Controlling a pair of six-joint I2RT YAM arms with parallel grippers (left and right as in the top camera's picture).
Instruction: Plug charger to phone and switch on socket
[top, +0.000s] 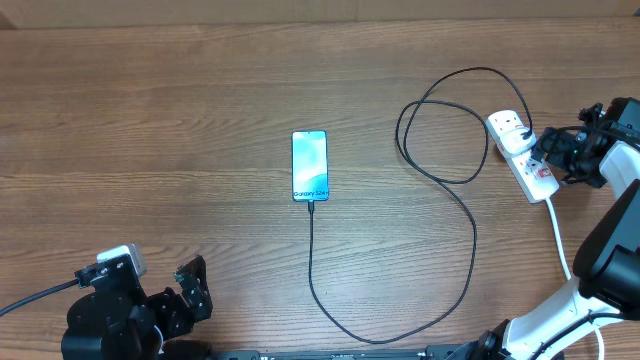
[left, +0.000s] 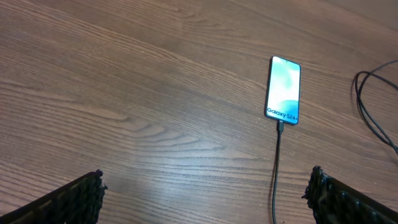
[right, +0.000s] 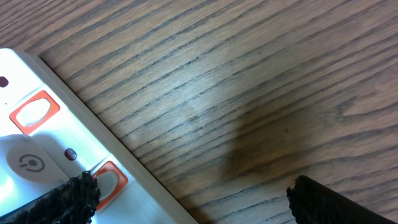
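Observation:
The phone (top: 310, 165) lies flat mid-table with a bright blue screen; it also shows in the left wrist view (left: 284, 90). The black charger cable (top: 470, 225) runs from the phone's near end, loops right and ends in a white plug seated in the white socket strip (top: 520, 150). My right gripper (top: 548, 152) is open at the strip; one finger rests by a red-ringed switch (right: 107, 180), the other over bare wood. My left gripper (top: 192, 290) is open and empty near the front left; the cable (left: 276, 168) lies on the table to its right.
The strip's thick white cord (top: 560, 235) runs toward the front right beside my right arm. A second red-ringed switch (right: 34, 112) and a power symbol (right: 28, 163) show on the strip. Bare wooden table (top: 150, 130) lies left of the phone.

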